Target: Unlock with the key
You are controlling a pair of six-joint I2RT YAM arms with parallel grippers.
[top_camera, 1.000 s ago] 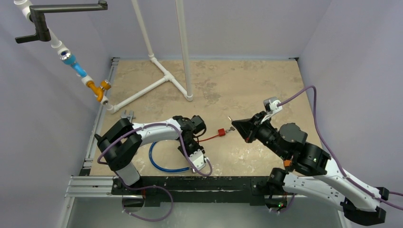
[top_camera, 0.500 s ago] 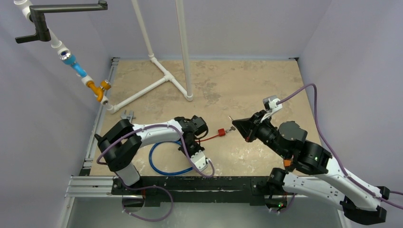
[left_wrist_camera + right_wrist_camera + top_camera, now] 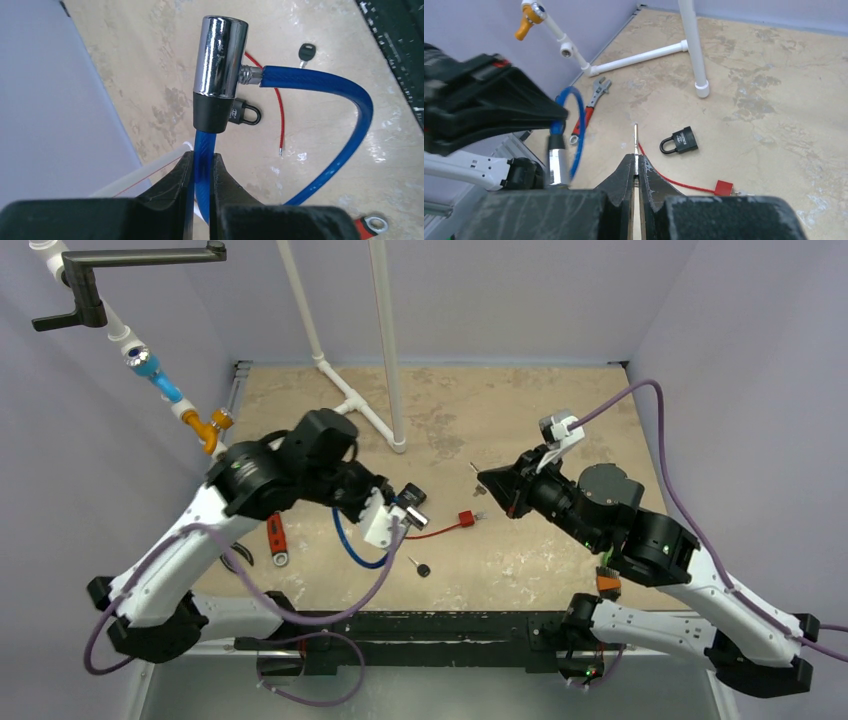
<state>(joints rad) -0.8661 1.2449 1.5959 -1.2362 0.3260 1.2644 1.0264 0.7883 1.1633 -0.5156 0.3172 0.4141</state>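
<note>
1. We see the left gripper [image 3: 201, 159] pinched shut on the blue cable [image 3: 345, 135] of the cable lock [image 3: 220, 60], with both fingers pressed against the cord just short of the lock body
2. The lock body is a chrome cylinder with a black end. One end of the cable enters that black end and the other plugs into the chrome side
3. From above, the lock is lifted off the table [image 3: 500, 410], left of centre, and the cable loops beneath the left arm
4. The right gripper [image 3: 636, 167] is closed narrowly on the key [image 3: 636, 136]. The thin blade sticks straight out beyond the fingertips
5. In the right wrist view the key points into open space between the hanging lock on the left and the padlock [image 3: 680, 140] lying on the table. Key and cable lock are apart and not touching
6. We cannot make out the keyhole in any view
7. A second, black-headed key [image 3: 306, 51] lies flat on the table near the front edge
8. A red cord [image 3: 674, 182] runs across the table to a red tag [image 3: 724, 187], passing close by the padlock
9. A wrench [image 3: 591, 102] with a red handle lies further left, near the white pipe frame [image 3: 691, 50]
</note>
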